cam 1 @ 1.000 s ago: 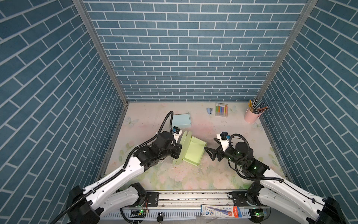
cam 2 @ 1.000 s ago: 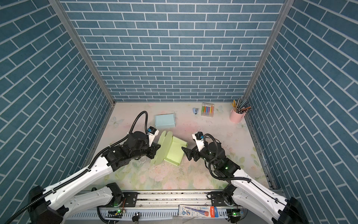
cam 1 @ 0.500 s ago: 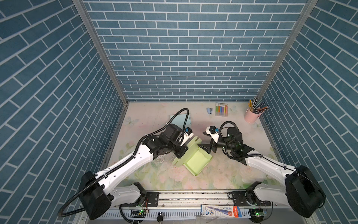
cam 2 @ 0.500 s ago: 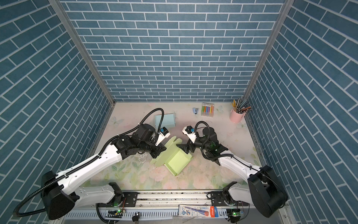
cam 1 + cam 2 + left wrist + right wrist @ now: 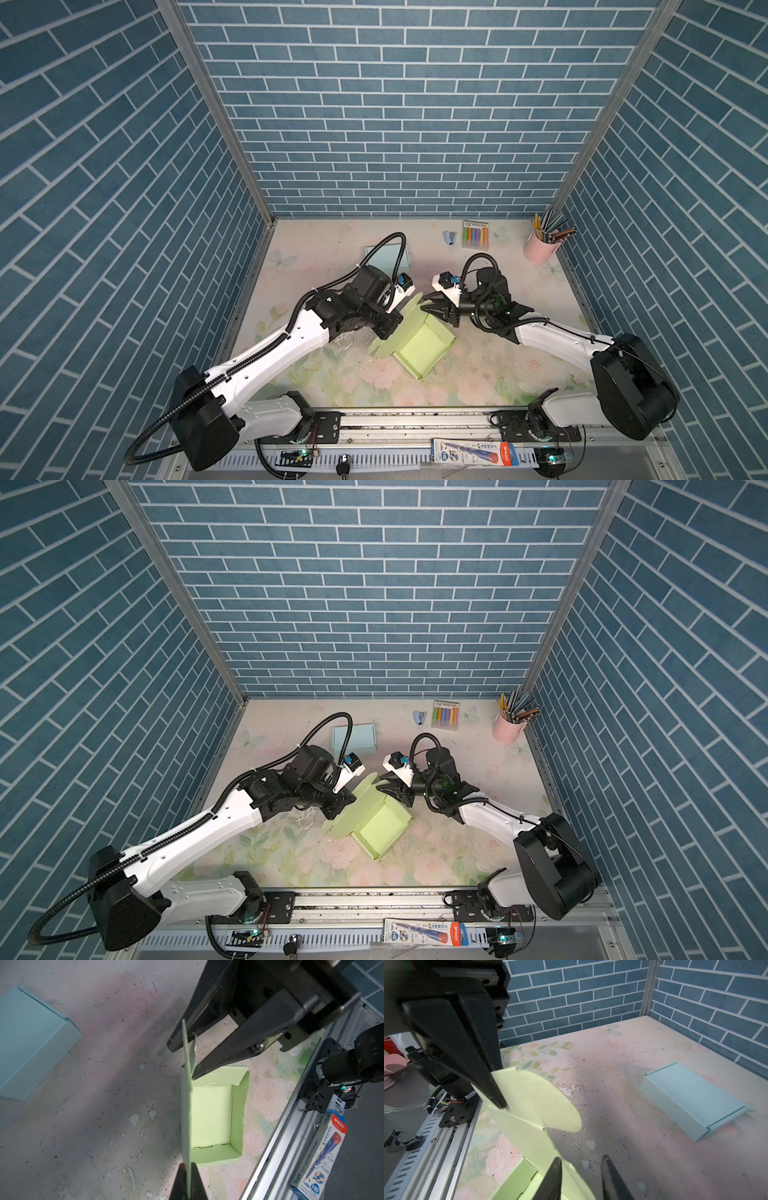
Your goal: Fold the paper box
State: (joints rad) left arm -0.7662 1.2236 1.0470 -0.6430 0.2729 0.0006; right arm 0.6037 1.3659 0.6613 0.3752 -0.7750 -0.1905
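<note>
Left tool (image 5: 188,1164) clenched on lid flap (image 5: 537,1103) of paper box (image 5: 209,1113). Right tool (image 5: 184,1060) jaws apart, straddling that flap's edge.

The worktop (image 5: 316,249) wears a pale floral print, scuffed and flaking in patches (image 5: 134,1120) near its middle. A closed light-blue box (image 5: 354,738) lies flat toward the back, left of centre. Along the back edge sit a small blue stapler (image 5: 449,237) and, just beside it, a pack of coloured markers (image 5: 476,235). In the back right corner stands a pink cup (image 5: 538,249) — upright, full of pencils (image 5: 555,227). Blue brick-pattern walls (image 5: 407,124) close three sides. At the front a pencil carton (image 5: 473,451) lies by the metal rail (image 5: 415,420) — marked HB.
</note>
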